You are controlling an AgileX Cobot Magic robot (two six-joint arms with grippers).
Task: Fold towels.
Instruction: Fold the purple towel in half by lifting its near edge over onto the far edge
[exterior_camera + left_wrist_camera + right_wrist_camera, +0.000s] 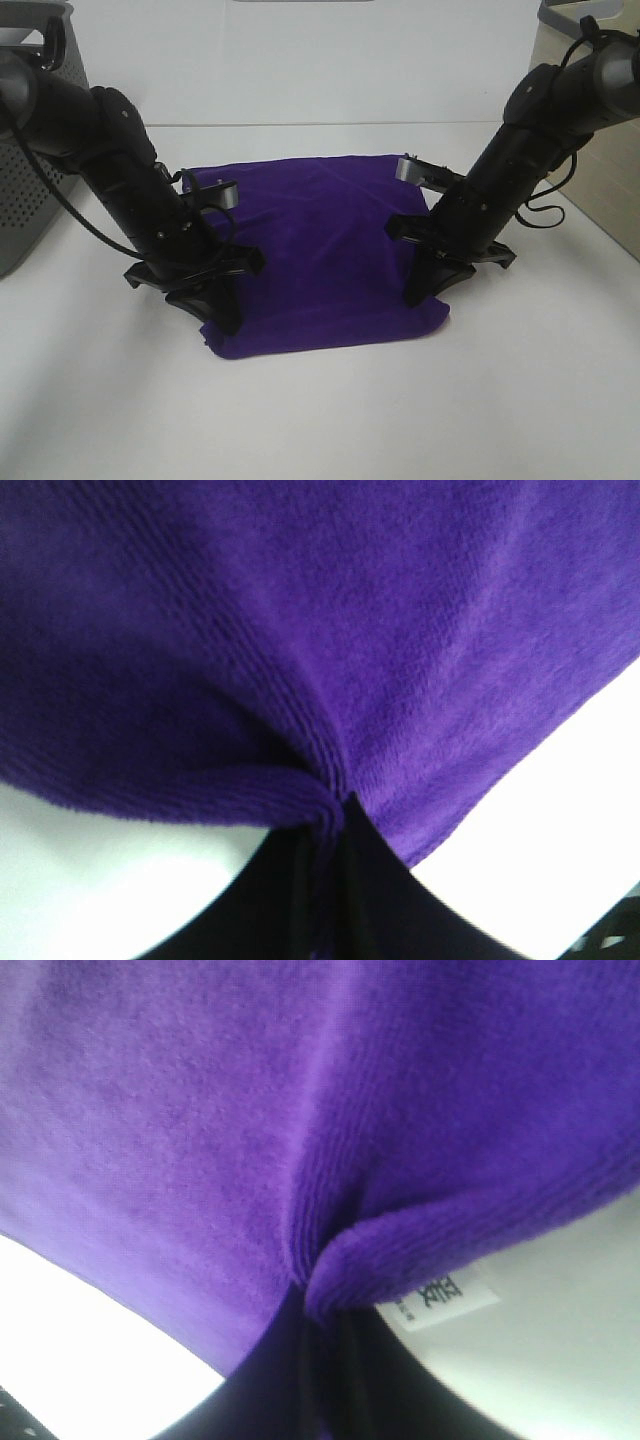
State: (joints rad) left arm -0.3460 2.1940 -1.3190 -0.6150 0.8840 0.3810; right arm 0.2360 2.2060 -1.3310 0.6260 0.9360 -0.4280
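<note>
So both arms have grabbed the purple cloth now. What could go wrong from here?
1. The left fingers and right fingers each pinch only a small bunch at the towel edge. The plush cloth could slip out when it is lifted.
2. If one arm moves further than the other, the fold would likely come out crooked.
3. The white tag sits right beside the right pinch and might get caught.
</note>
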